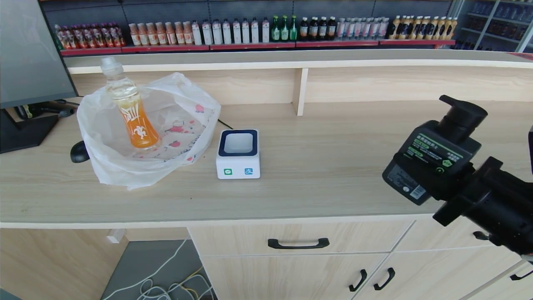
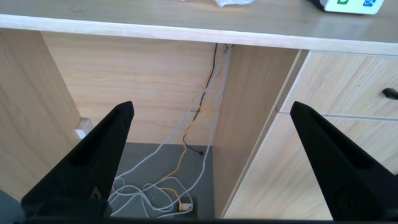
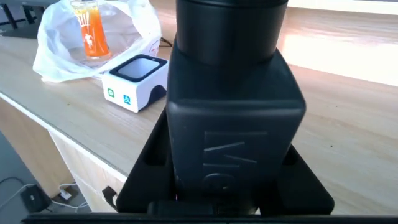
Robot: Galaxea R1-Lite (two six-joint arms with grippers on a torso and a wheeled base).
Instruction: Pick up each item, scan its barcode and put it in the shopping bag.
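My right gripper (image 1: 452, 189) is shut on a black pump bottle (image 1: 437, 156), held tilted above the counter's right front edge; its barcode label faces my head camera. The same black pump bottle (image 3: 233, 118) is clamped between the gripper's jaws in the right wrist view. A white barcode scanner (image 1: 238, 154) with a dark-rimmed window stands mid-counter. To its left the white shopping bag (image 1: 108, 166) lies open with an orange drink bottle (image 1: 129, 106) standing inside. My left gripper (image 2: 208, 162) hangs open in front of the counter edge, over floor cables.
A monitor (image 1: 29, 54) and its black stand are at the far left, with a black mouse (image 1: 79, 152) beside the bag. A raised wooden ledge (image 1: 300, 62) runs along the counter's back. Drawers (image 1: 297, 243) sit under the counter front.
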